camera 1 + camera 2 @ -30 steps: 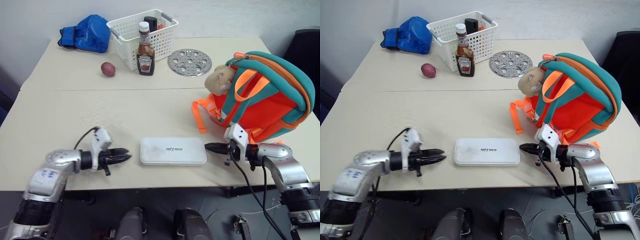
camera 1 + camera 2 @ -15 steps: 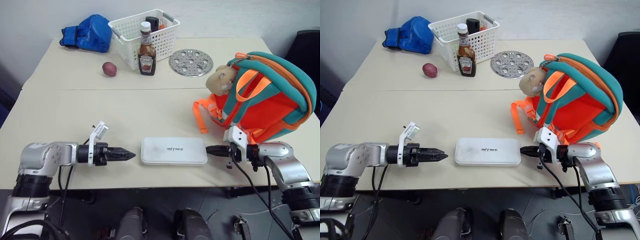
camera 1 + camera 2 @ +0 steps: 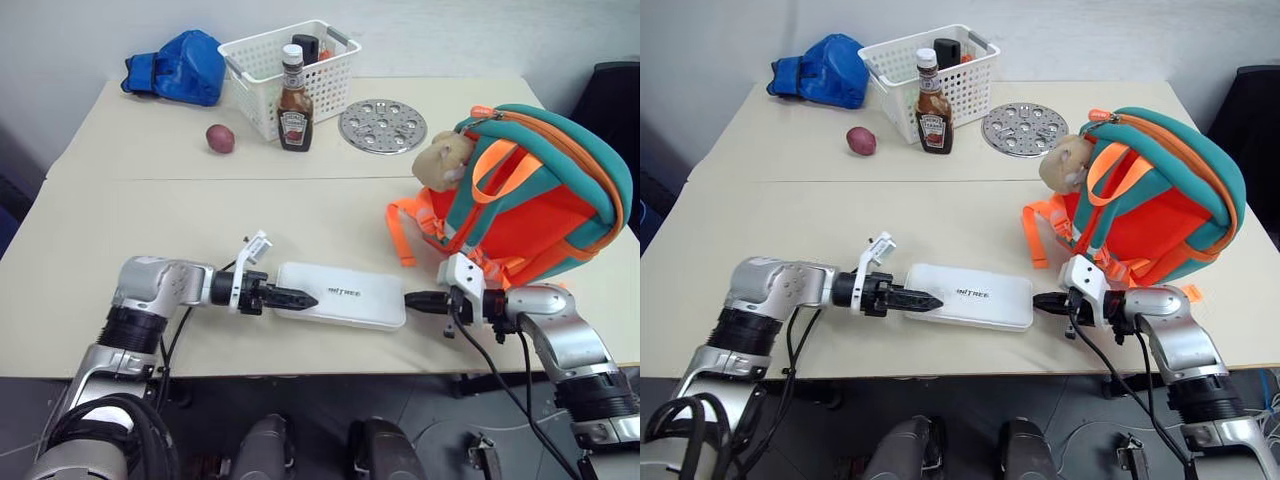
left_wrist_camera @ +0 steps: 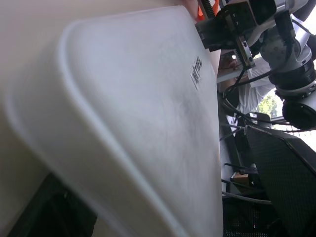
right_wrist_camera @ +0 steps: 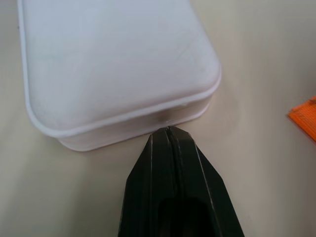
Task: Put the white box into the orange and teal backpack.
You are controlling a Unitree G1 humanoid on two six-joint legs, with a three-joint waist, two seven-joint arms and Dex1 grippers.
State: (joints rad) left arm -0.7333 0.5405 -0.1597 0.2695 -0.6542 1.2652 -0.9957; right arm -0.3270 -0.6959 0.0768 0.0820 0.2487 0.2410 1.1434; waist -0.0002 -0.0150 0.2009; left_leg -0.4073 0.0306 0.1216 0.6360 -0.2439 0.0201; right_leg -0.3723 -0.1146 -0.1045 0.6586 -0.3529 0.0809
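The white box lies flat near the table's front edge, turned slightly askew. My left gripper reaches in from the left, open, with one black finger lying over the box's left end. In the left wrist view the white box looms very close. My right gripper is shut, and its fingertips touch the right end of the white box. The orange and teal backpack stands upright just behind my right gripper, with a tan plush toy on its front.
At the back of the table are a white lattice basket, a ketchup bottle, a reddish potato, a perforated metal disc and a blue padded glove. An orange strap trails from the backpack.
My left gripper has swung right across the table and rolled, and it now reaches over the box's left end. The box has turned slightly. The right gripper has stayed put.
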